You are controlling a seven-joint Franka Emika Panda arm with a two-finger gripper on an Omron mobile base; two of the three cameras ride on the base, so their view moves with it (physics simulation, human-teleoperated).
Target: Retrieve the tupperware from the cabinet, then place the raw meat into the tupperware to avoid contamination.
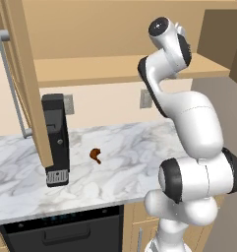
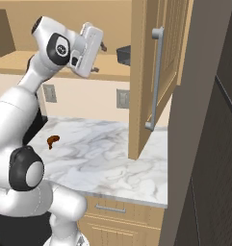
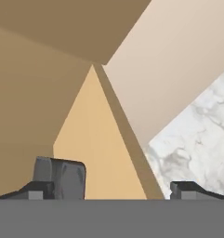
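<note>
Right base view: the cabinet (image 2: 151,81) is open, and the grey container (image 2: 123,54) sits on its shelf, not yet taken. The meat (image 2: 53,140) lies on the counter (image 2: 112,153) about midway between its front and back edges. The gripper (image 2: 99,57), raised at shelf height, is spread wide and empty

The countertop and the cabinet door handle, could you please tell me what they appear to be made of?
The countertop looks like polished marble or a marble-look stone: white with soft grey veining and a smooth face. The cabinet door handle looks like brushed or matte metal: an even grey bar with no grain, though painted plastic cannot be ruled out in this rendering.
</note>
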